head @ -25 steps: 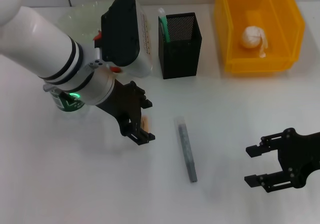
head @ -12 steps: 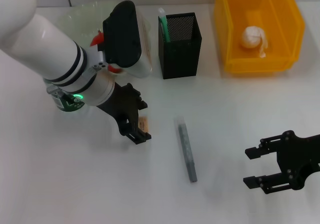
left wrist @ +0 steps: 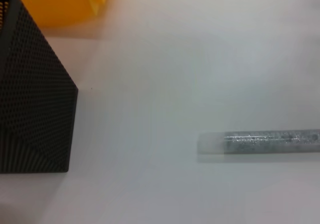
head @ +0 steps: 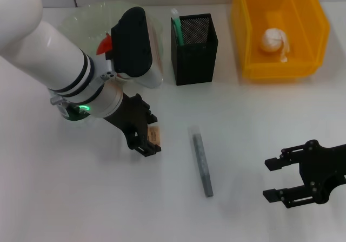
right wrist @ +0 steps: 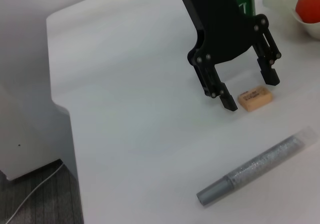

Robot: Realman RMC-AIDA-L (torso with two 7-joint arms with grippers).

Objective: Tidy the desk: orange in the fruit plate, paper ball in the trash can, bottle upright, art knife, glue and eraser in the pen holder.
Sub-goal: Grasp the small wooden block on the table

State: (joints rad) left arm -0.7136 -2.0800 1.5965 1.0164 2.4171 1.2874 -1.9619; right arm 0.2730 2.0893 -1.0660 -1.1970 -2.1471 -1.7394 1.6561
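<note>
Left gripper point(head: 150, 140) is down low over the desk point(head: 81, 198), and we see its fingers spread apart — the eraser point(head: 155, 134) lies on the white surface between them, nearer one finger, not pinched. In the right wrist view the same gripper point(right wrist: 248, 91) stands with the tan block point(right wrist: 255, 97) flat on the tabletop, just inside one fingertip.

Just beside it lies the glue point(head: 201, 161), flat on the desk and untouched; the left wrist view catches its clear end point(left wrist: 260, 142) near the pen holder point(left wrist: 30, 98). That black mesh cup point(head: 194, 48) stands upright behind, with the mint-green art knife point(head: 176, 21) poking out of its corner.

Behind our left arm we glimpse the green-labelled bottle point(head: 73, 112), standing upright, mostly hidden, and the fruit plate point(head: 81, 17) with a sliver of the orange point(head: 104, 43) showing. Off to the right, the trash can point(head: 281, 28) holds the paper ball point(head: 274, 41).

Right gripper point(head: 284, 180) hovers near the desk's front edge, well apart from everything — fingers parted, nothing between them.
</note>
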